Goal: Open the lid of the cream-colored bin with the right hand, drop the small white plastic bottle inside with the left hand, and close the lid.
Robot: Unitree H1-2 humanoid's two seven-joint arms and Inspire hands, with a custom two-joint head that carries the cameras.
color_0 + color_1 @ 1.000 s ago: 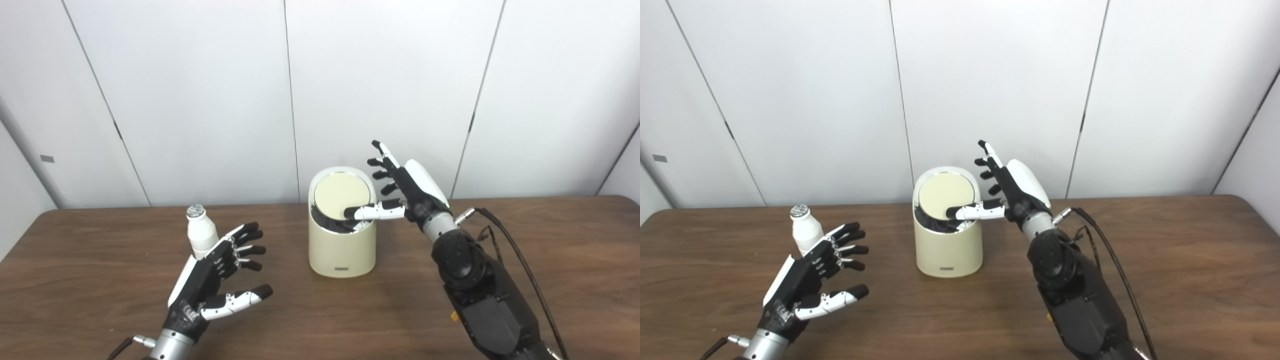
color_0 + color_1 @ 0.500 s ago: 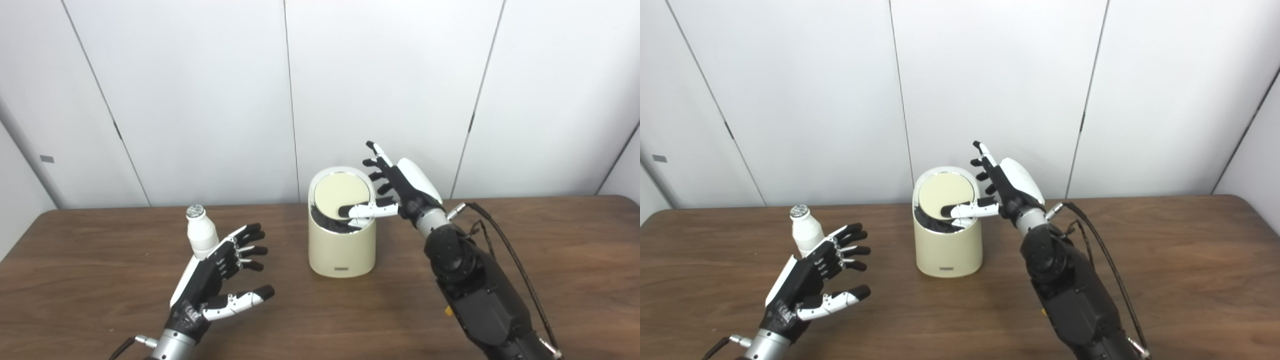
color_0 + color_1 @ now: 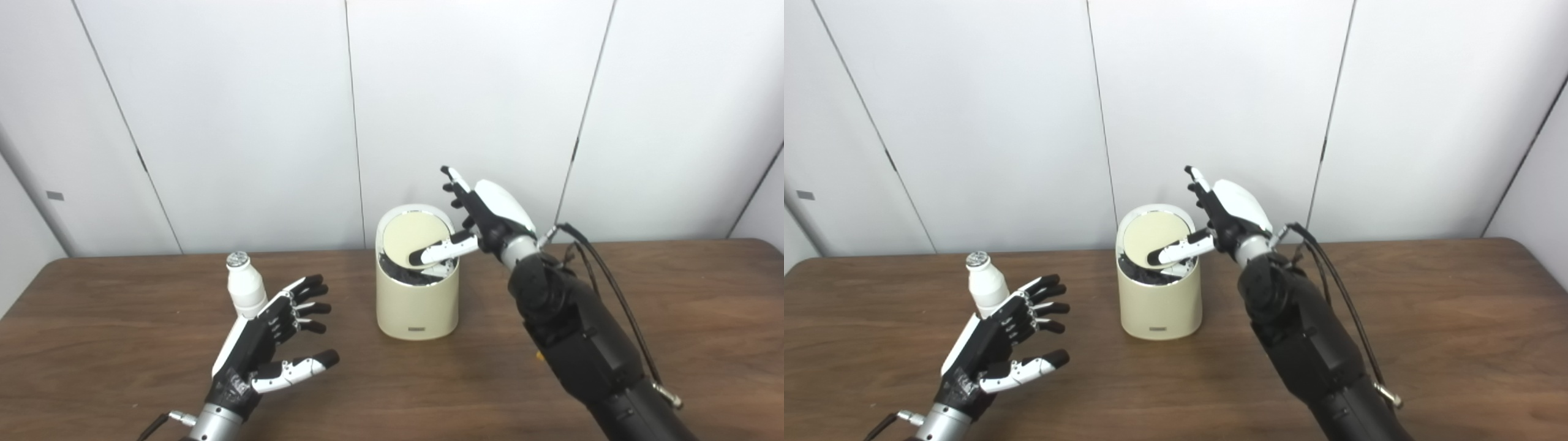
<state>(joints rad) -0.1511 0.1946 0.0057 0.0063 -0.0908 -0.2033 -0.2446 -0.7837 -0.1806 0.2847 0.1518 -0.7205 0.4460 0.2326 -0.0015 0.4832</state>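
The cream-colored bin (image 3: 418,303) stands mid-table. Its round lid (image 3: 413,234) is tilted up toward the back, with a glossy black panel showing below its front edge. My right hand (image 3: 481,217) is open beside the bin's right rim; its thumb reaches over the front of the lid while its fingers point up behind the bin. The small white plastic bottle (image 3: 244,294) with a silver cap stands upright left of the bin. Just in front of and right of the bottle, my left hand (image 3: 272,337) is open with fingers spread, holding nothing.
The brown wooden table (image 3: 692,318) stretches wide on both sides. White wall panels (image 3: 245,122) stand right behind the bin. A black cable (image 3: 603,275) loops off my right forearm.
My right hand has shifted left and slightly up, its thumb reaching farther across the lid. My left hand has crept a little forward. The bottle and bin stay put.
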